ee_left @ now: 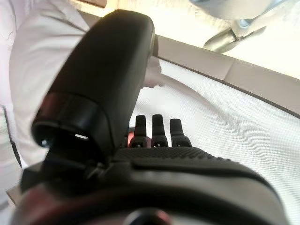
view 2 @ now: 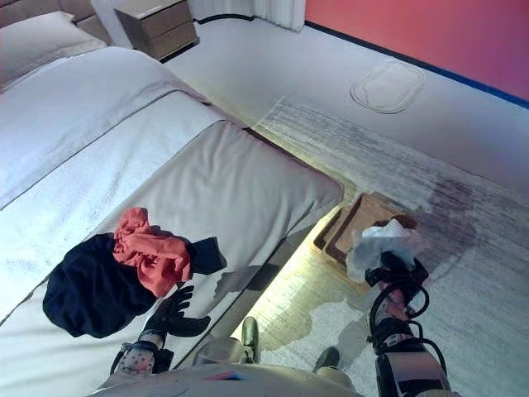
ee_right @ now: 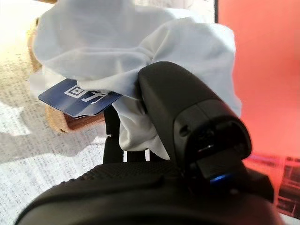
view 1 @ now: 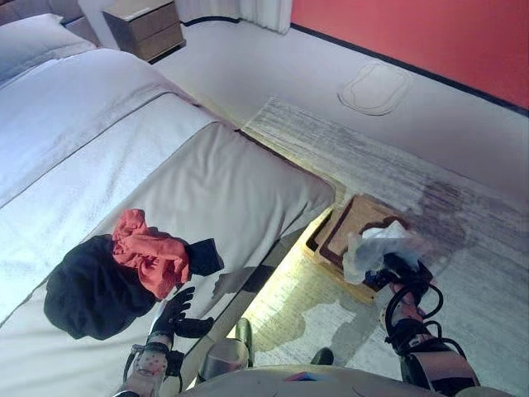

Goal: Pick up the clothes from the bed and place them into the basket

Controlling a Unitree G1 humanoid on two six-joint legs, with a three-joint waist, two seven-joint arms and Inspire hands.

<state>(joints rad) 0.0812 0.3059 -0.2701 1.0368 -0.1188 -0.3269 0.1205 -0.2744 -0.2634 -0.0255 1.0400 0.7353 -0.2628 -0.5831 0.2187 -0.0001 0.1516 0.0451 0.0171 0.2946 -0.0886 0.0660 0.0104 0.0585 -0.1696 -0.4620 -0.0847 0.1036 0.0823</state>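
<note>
A coral-red garment [view 1: 149,251] lies on a black garment [view 1: 95,289] near the front edge of the bed [view 1: 223,178]. My left hand [view 1: 176,313] hovers open above the bedcover just in front of them, fingers straight. My right hand [view 1: 399,277] is shut on a pale light-blue garment [view 1: 382,246] with a dark blue tag [ee_right: 82,96] and holds it over the near edge of the wooden basket [view 1: 357,223] on the floor. The pale garment [ee_right: 136,56] bunches past the thumb in the right wrist view.
The basket stands on a grey rug [view 1: 430,198] beside the bed's foot corner. A wooden nightstand [view 1: 147,25] is at the far wall, with a pillow [view 1: 33,41] at the bed's head. A red wall [view 1: 413,37] runs behind.
</note>
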